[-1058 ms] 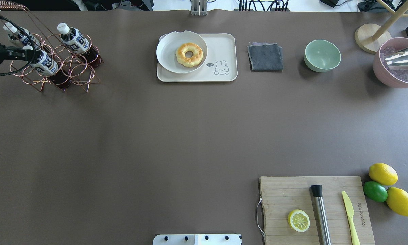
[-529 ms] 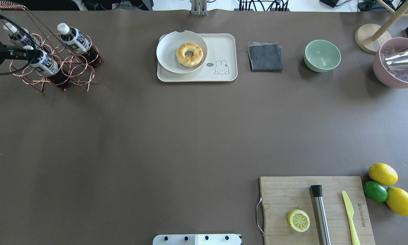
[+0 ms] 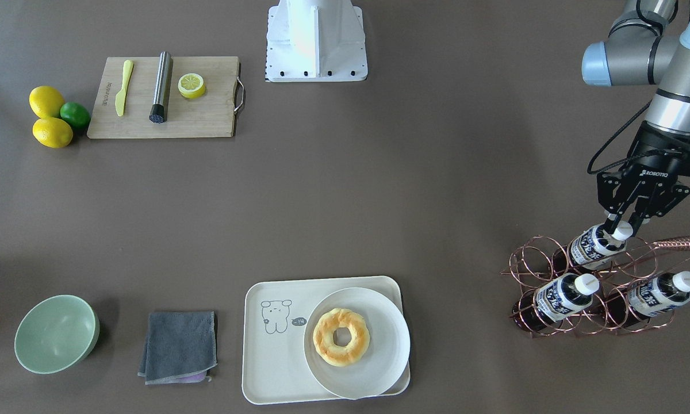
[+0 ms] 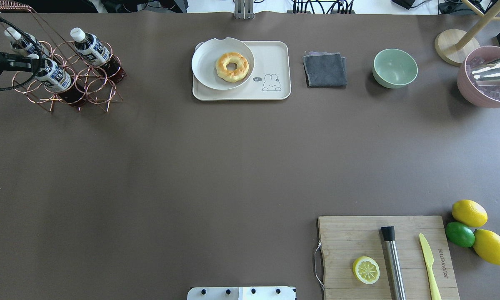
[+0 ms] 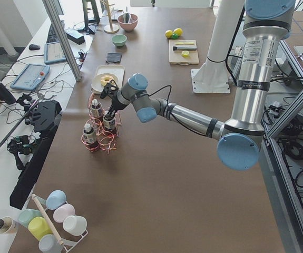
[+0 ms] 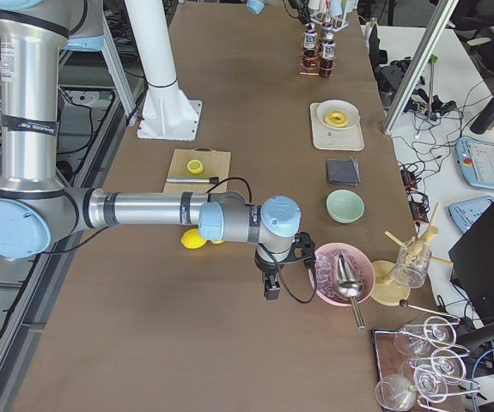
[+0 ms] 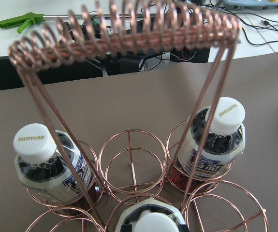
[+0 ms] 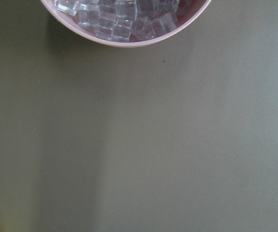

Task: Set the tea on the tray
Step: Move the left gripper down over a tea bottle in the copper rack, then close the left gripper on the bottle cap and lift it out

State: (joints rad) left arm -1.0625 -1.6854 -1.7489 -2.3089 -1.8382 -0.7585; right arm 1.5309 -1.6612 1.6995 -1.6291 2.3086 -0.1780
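A robotics lab: aluminium framing (image 5: pixel 62 41), teach pendants (image 6: pixel 487 163) and loose cables (image 6: pixel 418 120) ring the brown-covered table (image 4: pixel 233 166).

Tea (image 3: pixel 589 246): clear glossy plastic, smooth white plastic cap, printed wrap label. Rack (image 7: pixel 129 31): shiny copper-coloured metal wire. Tray (image 3: pixel 264 368): matt cream plastic. Cloth (image 3: pixel 178 344): grey fabric. Cutting board (image 3: pixel 207 118): pale wood. Table (image 3: pixel 408 190): matt brown.

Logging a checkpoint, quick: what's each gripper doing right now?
Left gripper: jaws closed on the tea bottle, at its cap.
Right gripper: empty; whether it is open or moving cannot be told.
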